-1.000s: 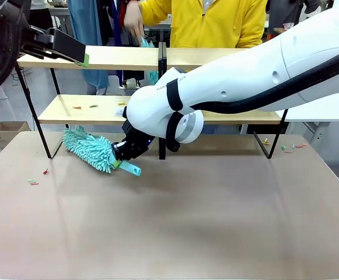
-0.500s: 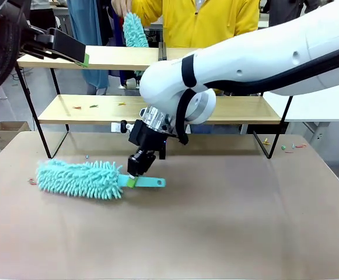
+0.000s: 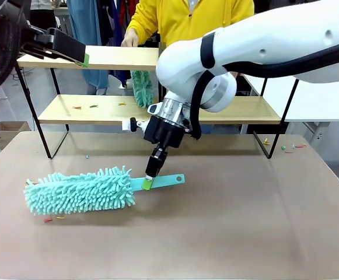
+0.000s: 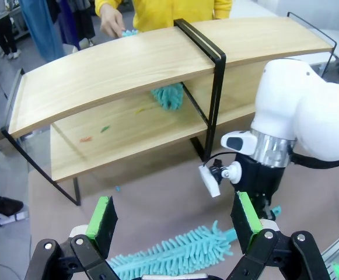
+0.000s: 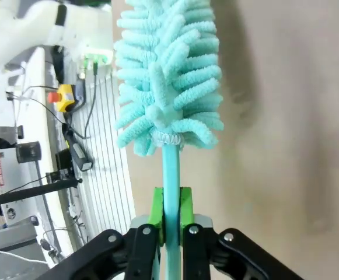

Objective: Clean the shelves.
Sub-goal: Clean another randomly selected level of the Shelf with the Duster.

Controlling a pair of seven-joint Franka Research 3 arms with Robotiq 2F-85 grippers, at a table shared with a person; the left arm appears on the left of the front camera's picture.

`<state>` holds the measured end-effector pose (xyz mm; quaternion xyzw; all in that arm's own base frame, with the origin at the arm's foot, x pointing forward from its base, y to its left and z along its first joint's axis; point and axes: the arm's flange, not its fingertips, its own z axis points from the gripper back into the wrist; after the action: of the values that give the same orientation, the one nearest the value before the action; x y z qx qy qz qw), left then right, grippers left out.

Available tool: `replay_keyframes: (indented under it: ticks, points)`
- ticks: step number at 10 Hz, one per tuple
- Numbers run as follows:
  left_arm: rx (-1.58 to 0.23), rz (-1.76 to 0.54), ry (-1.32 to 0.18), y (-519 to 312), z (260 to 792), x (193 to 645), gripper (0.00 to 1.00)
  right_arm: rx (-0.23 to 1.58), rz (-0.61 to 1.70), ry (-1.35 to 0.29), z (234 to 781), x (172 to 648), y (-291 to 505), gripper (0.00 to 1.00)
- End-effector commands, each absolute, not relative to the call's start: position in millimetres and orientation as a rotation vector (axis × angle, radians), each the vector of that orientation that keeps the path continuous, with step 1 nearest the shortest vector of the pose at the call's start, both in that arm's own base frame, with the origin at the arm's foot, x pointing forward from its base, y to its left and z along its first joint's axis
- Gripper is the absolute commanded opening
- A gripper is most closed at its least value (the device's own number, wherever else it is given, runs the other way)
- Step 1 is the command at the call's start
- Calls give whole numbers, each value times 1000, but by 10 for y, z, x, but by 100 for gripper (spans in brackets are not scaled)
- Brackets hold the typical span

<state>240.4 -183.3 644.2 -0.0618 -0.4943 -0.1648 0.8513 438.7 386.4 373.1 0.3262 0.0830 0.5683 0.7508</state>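
Shelves (image 3: 116, 57) beyond right fingers (image 3: 153, 170) gripping duster (image 3: 79, 191).

Table (image 3: 245, 233) bears shelves (image 3: 122, 57) at its far edge and a duster (image 3: 79, 191) is held above it at left; scraps (image 3: 48, 220) lie on both

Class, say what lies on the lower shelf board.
On the lower board, small coloured scraps lie at left and a person's teal duster hangs by the middle post. The right arm covers the board's middle in the front view.

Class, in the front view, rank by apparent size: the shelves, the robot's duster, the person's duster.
1. shelves
2. robot's duster
3. person's duster, which is farther away and partly hidden, so its true size is unsure.
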Motion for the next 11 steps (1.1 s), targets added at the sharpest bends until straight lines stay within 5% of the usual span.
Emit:
replay_keyframes:
  ticks: [1,5,10,11]
  points:
    - [-128,-344,-1042,-1818,6424,2393,100,830,1267,95,3823,4157,3548,12]
    - [-128,-344,-1042,-1818,6424,2393,100,851,1218,87,4016,3686,2774,12]
    - [-128,-344,-1042,-1818,6424,2393,100,809,865,29,4100,3116,2090,12]
    - [-128,-344,-1042,-1818,6424,2393,100,802,1009,92,4046,3427,2194,12]
